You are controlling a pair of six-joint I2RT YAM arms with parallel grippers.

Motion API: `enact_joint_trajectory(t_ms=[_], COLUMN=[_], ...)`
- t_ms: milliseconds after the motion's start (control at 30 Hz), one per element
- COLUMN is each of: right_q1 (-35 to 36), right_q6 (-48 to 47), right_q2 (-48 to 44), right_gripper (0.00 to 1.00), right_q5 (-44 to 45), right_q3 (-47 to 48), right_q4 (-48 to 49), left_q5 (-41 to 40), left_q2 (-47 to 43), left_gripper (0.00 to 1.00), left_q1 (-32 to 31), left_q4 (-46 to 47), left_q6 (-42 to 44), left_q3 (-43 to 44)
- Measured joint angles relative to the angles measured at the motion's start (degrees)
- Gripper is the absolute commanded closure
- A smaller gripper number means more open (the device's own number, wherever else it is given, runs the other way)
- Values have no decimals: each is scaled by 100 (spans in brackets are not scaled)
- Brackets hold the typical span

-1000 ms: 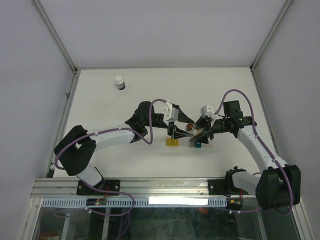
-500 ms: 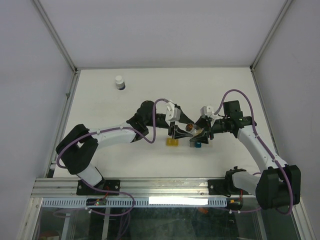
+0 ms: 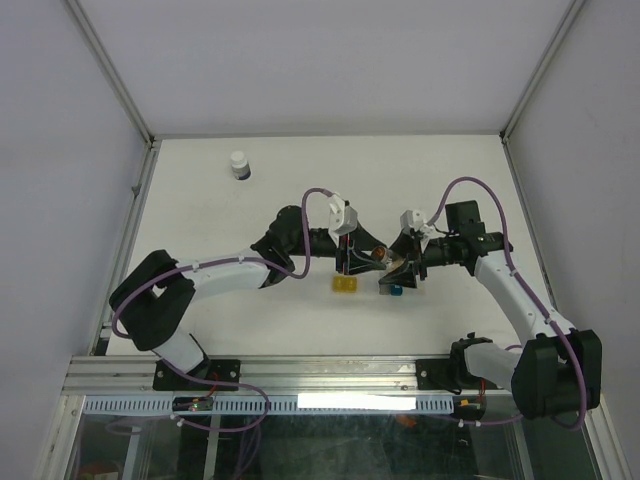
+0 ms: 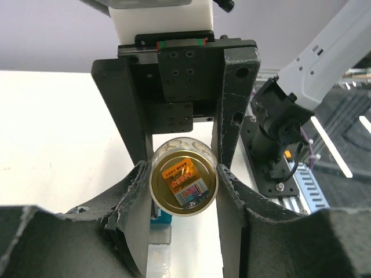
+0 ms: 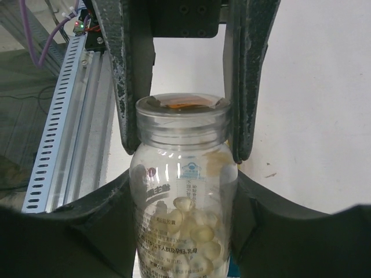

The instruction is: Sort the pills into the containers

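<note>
Yellow container (image 3: 344, 284) is sitting on the white table (image 3: 420, 180) at lower centre of the top view. The teal container (image 3: 395, 290) is sitting near it on the right, with a gap between them; a sliver of teal is also showing in the left wrist view. In that frame, the clear pill bottle (image 5: 182, 197) is appearing just above and between them, bridging the two arms. Pale oval pills (image 5: 191, 223) are lying inside it.

Left gripper (image 4: 183, 194) is clamping the bottle's gold cap (image 5: 182, 110), fingers tight on both sides. Right gripper (image 5: 181, 231) is holding the bottle's body, jaws partway apart and pads pressing its sides.

Far off at upper left, a white bottle with a dark band (image 3: 239, 165) is standing upright.
</note>
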Motion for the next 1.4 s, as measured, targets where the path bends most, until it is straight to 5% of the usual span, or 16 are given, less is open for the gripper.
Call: enact_joint_trajectory(t_ms=[200, 433, 733, 867, 1033, 1400], right_q1=[72, 87, 85, 85, 42, 22], right_q6=[409, 542, 743, 879, 960, 1403], right_q2=[2, 0, 0, 0, -7, -157], right_gripper=[100, 100, 100, 100, 100, 100], right_q5=[20, -13, 216, 271, 439, 192], right_q3=[0, 2, 2, 2, 2, -61], right_q4=[160, 496, 706, 728, 837, 1318], left_q5=[-1565, -4444, -5689, -5963, -6284, -6000], left_q2=[-535, -1038, -1034, -1049, -1386, -2796], left_gripper=[100, 100, 100, 43, 3, 1], left_q1=[-308, -1123, -1397, -1429, -1425, -1416], left_q4=[205, -48, -378, -680, -1292, 404], left_q6=[-1145, -2459, -3244, -3711, -3956, -3366], left_q3=[-684, -1034, -914, -817, -625, -2199])
